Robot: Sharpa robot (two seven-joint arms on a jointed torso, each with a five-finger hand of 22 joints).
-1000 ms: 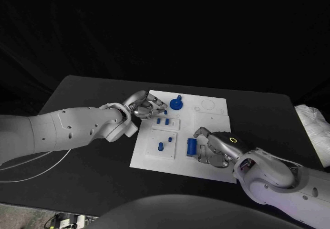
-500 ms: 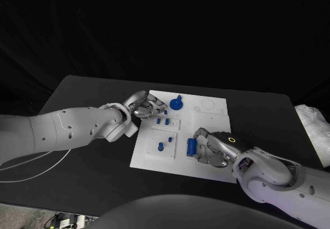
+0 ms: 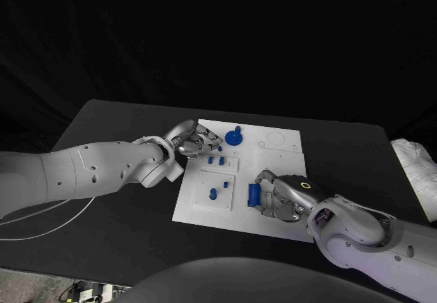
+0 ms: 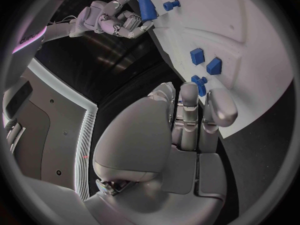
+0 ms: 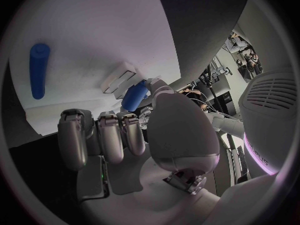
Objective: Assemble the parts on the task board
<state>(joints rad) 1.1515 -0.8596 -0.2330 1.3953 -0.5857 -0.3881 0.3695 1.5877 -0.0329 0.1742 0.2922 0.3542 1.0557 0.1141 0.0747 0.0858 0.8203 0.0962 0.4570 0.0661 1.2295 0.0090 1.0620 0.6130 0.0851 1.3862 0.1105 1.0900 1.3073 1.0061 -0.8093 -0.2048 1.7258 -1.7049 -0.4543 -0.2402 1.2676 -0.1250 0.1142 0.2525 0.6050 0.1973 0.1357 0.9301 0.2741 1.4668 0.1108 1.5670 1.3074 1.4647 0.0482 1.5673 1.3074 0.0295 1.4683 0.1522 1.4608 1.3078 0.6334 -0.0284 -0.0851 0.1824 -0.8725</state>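
White task board (image 3: pixel 273 218) sits mid-table on the black table (image 3: pixel 109 120). Left hand (image 3: pixel 191 140) is at the board's far-left corner, fingers curled in over the edge; a small blue part (image 4: pixel 200 84) lies right at its fingertips in left wrist view, but can't tell if it's actually gripped or just touched. Right hand (image 3: pixel 280 194) is over the board's near-right area, fingers wrapped round a blue cylinder (image 3: pixel 252 194) w/ its end poking out btwn thumb and fingers; same piece shows as a blue stub (image 5: pixel 134 97) in right wrist view, just beside a raised rectangular socket (image 5: pixel 118 82) on the board. Elsewhere on board: round blue knob piece (image 3: pixel 234 137) near the far edge, two small blue blocks (image 3: pixel 215 161) in the mid-left recess, a blue peg (image 3: pixel 212 193) in the near-left recess. That peg stands upright on the board, well apart from the right hand.
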